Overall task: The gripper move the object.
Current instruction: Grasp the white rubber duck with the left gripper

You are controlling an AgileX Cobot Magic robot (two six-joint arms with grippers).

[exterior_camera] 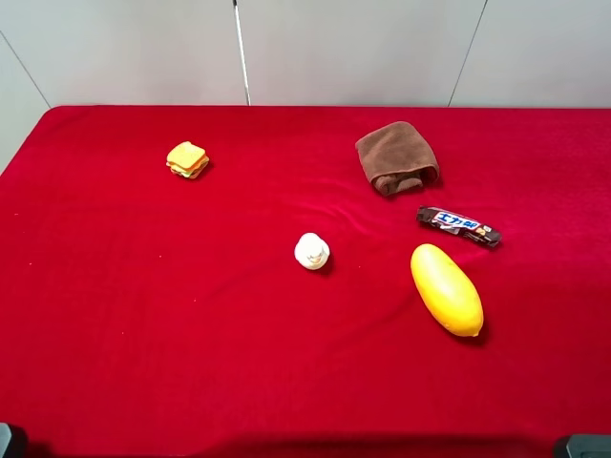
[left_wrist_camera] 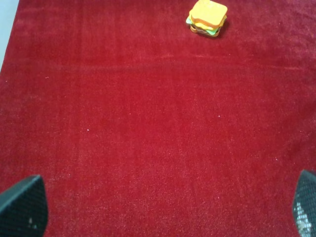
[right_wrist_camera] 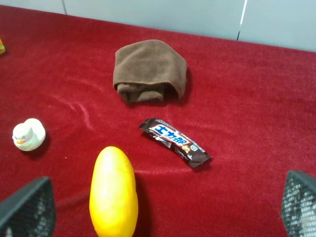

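While nothing is yet gripped, the red cloth [exterior_camera: 143, 315] is seen spread over the whole table, its near half left bare, presumably to give reaching room. Left gripper [left_wrist_camera: 163, 212] and right gripper [right_wrist_camera: 163, 212] are both held back at the near edge, jaws splayed wide and empty. Only their fingertips are shown, and in the high view the arms are cut down to dark scraps at the bottom corners.

From the cloth's centre, the yellow fruit [exterior_camera: 446, 289] is laid at four o'clock, the brown towel [exterior_camera: 397, 157] is crumpled at one o'clock, the chocolate bar [exterior_camera: 458, 225] is at three and the toy sandwich [exterior_camera: 187, 158] off at ten.

And the object [exterior_camera: 311, 251] itself is found near that centre, apart from everything, so a clean approach is judged possible, most readily from the right. Its markings are barely made out, and it is missed entirely by the left wrist view.
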